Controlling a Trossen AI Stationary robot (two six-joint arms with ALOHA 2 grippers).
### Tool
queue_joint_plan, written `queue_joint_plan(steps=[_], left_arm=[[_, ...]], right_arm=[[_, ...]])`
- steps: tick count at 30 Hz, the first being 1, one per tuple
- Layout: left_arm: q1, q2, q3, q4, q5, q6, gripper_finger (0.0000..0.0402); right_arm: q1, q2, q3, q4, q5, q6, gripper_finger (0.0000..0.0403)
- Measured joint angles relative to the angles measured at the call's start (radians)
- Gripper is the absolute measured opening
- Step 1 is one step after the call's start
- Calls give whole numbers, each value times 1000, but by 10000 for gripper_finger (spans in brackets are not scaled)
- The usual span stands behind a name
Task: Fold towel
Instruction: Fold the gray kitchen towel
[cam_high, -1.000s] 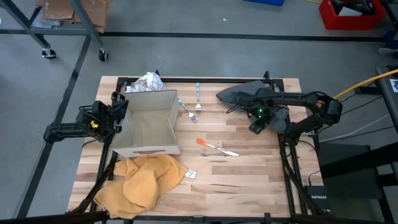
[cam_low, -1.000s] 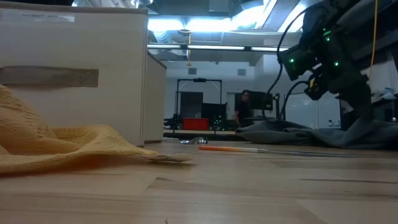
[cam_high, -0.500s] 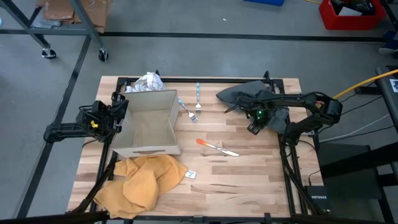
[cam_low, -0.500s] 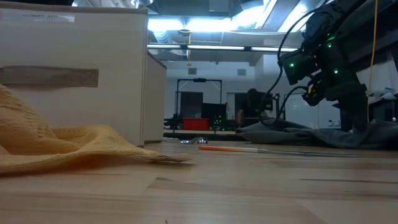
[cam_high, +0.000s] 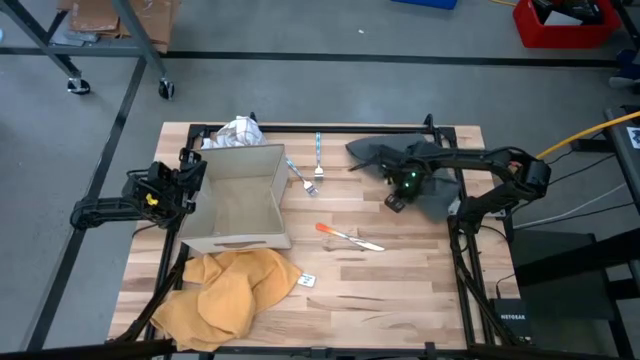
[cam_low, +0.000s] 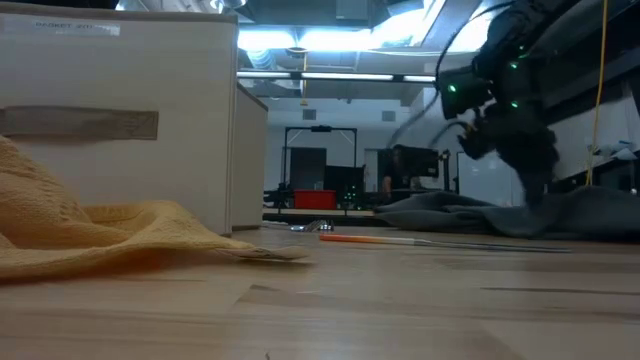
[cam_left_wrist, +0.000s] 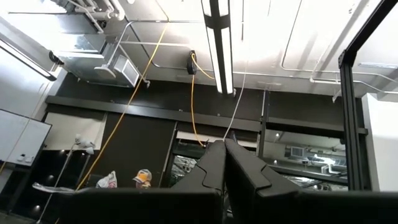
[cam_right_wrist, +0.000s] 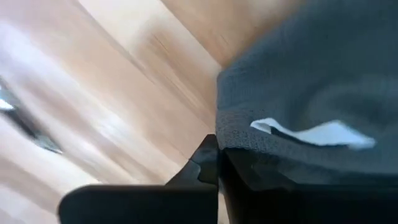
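High view: the grey towel (cam_high: 400, 152), soft and crumpled, lies at the table's far right, long axis across the table. The right gripper (cam_high: 397, 196) pinches its near edge. The left gripper (cam_high: 196, 170), closed, waits beside the white box (cam_high: 236, 200); a yellow cloth (cam_high: 230, 292), 2 forks (cam_high: 310, 168) and a knife (cam_high: 350, 236) lie around.

Right wrist view: fingers (cam_right_wrist: 208, 163) clamp the towel's hem beside a white tag (cam_right_wrist: 314, 132).

Grey towel (cam_high: 400, 152), crumpled, far right of table, white tag showing
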Motion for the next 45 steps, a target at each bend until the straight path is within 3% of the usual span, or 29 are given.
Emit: queue_joint_plan(steps=[8, 15, 26, 34, 40, 45], left_arm=[[0, 0, 0, 0, 0, 0, 0], [0, 0, 0, 0, 0, 0, 0], [0, 0, 0, 18, 36, -95, 0], [-1, 2, 5, 235, 69, -23, 0], [-1, 35, 108, 239, 97, 4, 0], [-1, 209, 266, 242, 170, 68, 0]], right_arm=[[0, 0, 164, 122, -128, -1, 4], [0, 0, 377, 147, -147, -61, 3], [0, 0, 718, 151, 51, -162, 1], [0, 0, 853, 252, 89, -185, 1], [0, 1, 888, 366, 89, -185, 1], [0, 1, 911, 422, 89, -185, 1]])
